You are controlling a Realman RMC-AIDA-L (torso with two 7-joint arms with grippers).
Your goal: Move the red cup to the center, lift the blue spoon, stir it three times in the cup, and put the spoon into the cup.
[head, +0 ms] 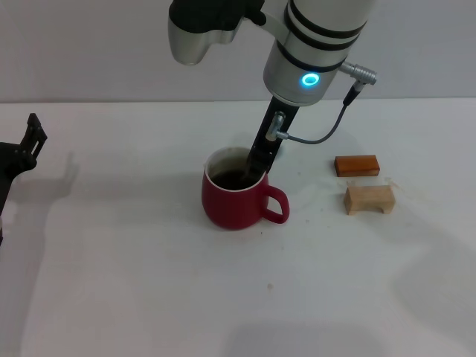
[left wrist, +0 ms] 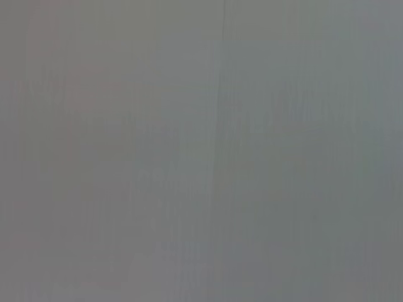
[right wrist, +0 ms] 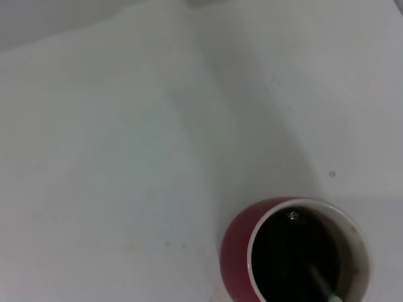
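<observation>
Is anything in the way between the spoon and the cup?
Nothing visible. The right gripper reaches into the cup's mouth, and the wrist view shows the spoon already inside. The two blocks lie off to the cup's right, apart from it.

Even, diffuse overhead light is falling on the white table, with no glare. Soft shadows are lying at its near edge and beside the left gripper. The left wrist view is showing only featureless grey. The right wrist view is appearing soft, the red cup slightly blurred.
</observation>
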